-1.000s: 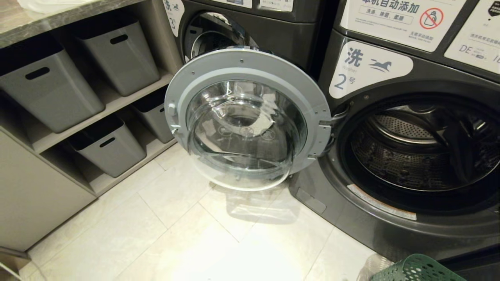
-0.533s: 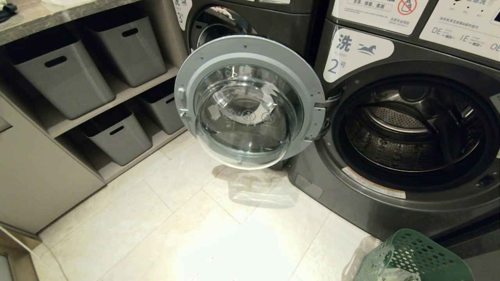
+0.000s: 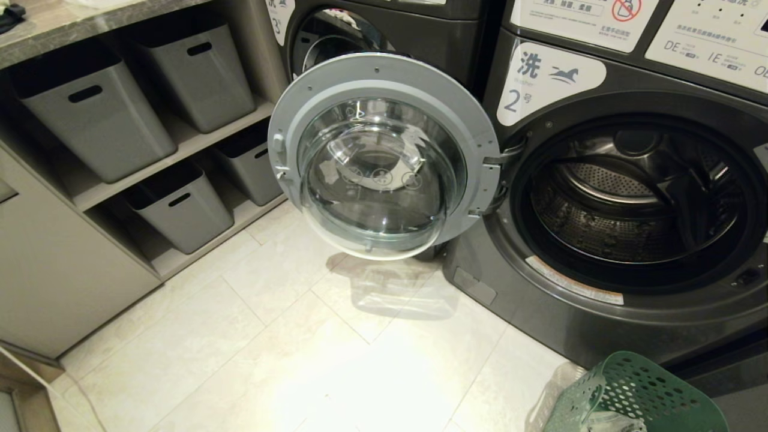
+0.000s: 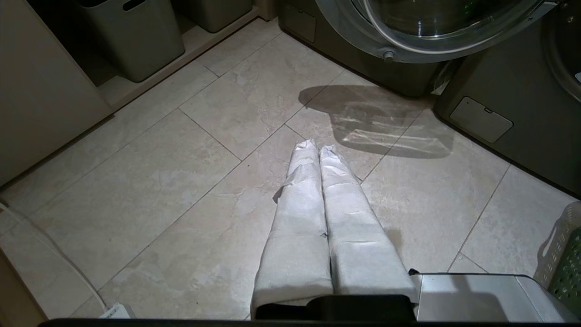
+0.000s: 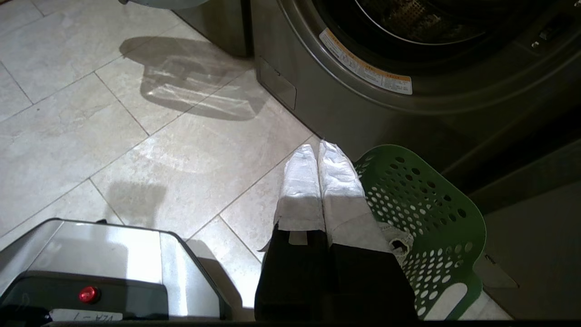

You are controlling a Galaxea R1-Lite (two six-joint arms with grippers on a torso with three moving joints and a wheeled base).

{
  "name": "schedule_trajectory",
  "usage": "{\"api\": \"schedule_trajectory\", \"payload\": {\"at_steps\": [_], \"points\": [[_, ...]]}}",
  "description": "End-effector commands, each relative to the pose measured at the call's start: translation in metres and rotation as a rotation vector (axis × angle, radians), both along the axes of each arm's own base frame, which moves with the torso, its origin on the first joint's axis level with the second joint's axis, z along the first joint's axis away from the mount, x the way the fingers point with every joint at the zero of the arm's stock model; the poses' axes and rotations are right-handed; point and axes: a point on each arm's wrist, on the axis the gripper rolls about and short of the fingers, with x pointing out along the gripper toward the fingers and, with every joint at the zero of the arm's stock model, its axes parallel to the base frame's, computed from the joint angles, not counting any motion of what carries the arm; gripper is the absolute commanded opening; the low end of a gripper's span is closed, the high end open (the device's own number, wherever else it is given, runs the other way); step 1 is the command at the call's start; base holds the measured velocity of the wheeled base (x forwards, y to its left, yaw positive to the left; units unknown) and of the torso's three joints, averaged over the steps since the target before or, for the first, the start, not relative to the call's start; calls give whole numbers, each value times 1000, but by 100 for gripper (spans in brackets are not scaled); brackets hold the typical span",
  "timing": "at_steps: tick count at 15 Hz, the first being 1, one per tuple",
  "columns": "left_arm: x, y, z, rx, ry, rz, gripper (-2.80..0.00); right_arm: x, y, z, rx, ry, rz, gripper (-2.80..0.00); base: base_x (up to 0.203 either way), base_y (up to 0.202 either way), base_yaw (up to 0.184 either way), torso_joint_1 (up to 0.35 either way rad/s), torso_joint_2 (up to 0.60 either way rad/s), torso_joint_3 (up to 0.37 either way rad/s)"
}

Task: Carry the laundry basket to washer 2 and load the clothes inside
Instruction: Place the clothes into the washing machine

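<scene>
Now more laundry basket (image 3: 636, 393) visible.

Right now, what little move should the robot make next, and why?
Probably open the right gripper and lower it into the laundry basket for the clothes. Washer 2 already has its door swung open, the basket sits on the floor in front, and both grippers are shut and empty.

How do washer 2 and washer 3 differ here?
Washer 2 has its door swung wide open, baring an empty steel drum; washer 3 sits behind that door, mostly hidden. Washer 2 stands nearer the basket. Both are dark grey front-loaders with white numbered labels.
</scene>
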Motion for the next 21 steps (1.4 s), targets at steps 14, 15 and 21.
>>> {"api": "schedule_trajectory", "payload": {"at_steps": [14,15,21], "points": [[0,0,0,-1,1,0,-280,249,-45,3,318,869,-390,-280,0,0,0,0,0,0],[0,0,0,-1,0,1,-280,261,-50,-11,350,872,-415,-280,0,0,0,0,0,0],[0,0,0,-1,3,0,-280,296,-99,-64,522,874,-661,-280,0,0,0,0,0,0]]}}
